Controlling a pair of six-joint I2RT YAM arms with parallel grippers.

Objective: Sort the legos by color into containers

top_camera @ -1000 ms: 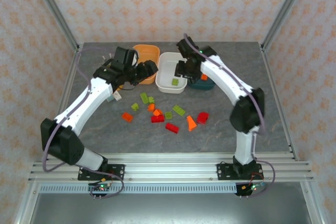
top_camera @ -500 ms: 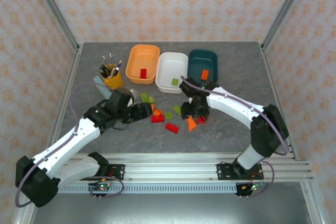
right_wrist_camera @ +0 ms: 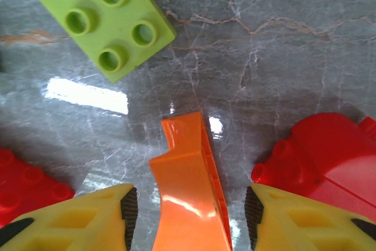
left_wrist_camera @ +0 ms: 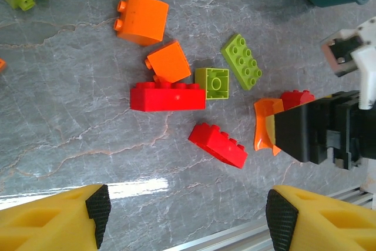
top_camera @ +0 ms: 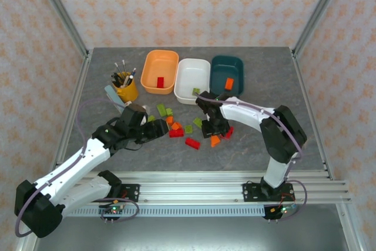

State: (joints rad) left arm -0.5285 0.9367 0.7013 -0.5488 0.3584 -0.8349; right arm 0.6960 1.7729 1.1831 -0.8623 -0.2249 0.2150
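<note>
The orange lego [right_wrist_camera: 189,201] is glossy, thin-walled, curved.

The top camera looks steeply down from high at 6 o'clock across the whole grey marbled desk [top_camera: 235,157]. Both wrist cameras hang close above it, facing down, sharing one orange wedge-shaped plastic brick [left_wrist_camera: 262,124] [right_wrist_camera: 188,189].

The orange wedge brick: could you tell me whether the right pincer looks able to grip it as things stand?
Probably yes: the orange wedge brick stands between the parted fingers of the right pincer, a gap on each side; the rounded red brick sits close beside one finger.
</note>
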